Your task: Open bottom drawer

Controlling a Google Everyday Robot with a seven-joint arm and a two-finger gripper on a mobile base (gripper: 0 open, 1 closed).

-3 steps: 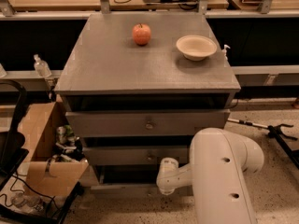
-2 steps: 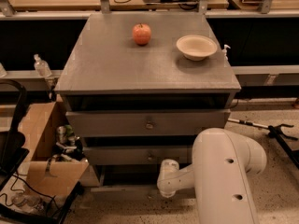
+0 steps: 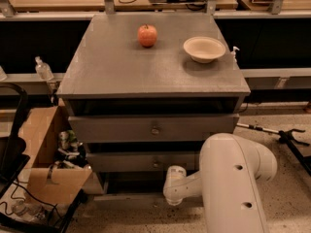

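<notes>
Well, the arm [image 3: 236, 178] reaches in low from the right, bent nearly to the floor, and I take that to be because the bottom drawer [image 3: 126, 197] sits at the very foot of the cabinet [image 3: 146, 76], under the two wider fronts. The gripper [image 3: 171, 174] is down there at the arm's tip, just below the middle drawer [image 3: 121, 162] and close in front of the cabinet, about where I would expect the low knob to be. The bottom drawer looks partly open to me, showing only as a thin pale strip beneath a band of deep shadow. Up on top, the apple [image 3: 147, 35] and the bowl [image 3: 204, 49] sit well apart and well back from the front edge, so a pull below should not disturb them. Much is hard to make out: the bottom knob shows only faintly, just left of the arm's tip, and whether the gripper is released, clenched or already on that knob I cannot tell. The arm's bulk is cut off at the lower edge, and the box [image 3: 41, 144] on the left crowds that corner.
</notes>
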